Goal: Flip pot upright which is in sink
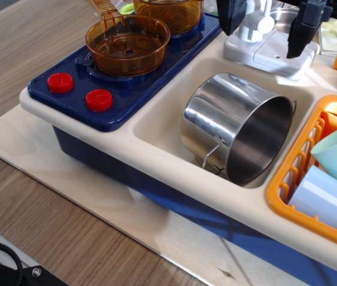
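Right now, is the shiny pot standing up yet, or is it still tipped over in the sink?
Nothing looks done yet. The pot lies on its side in the sink, its open mouth facing sideways toward the orange rack. Nothing is in hand either: the hand hangs above the sink's far edge with its dark fingers spread apart and empty, not touching the pot. Still to do: reach down, grab the pot and turn it upright.

The shiny stainless-steel cylindrical pot (231, 122) is mirror-silver outside, with a darker brushed grey inside. The rectangular plastic sink (156, 122) is cream-beige. The plastic stove panel (105, 95) is navy blue with two red round knobs (80, 91). The transparent plastic pan (127, 44) is amber, the slatted dish rack (302, 173) orange.
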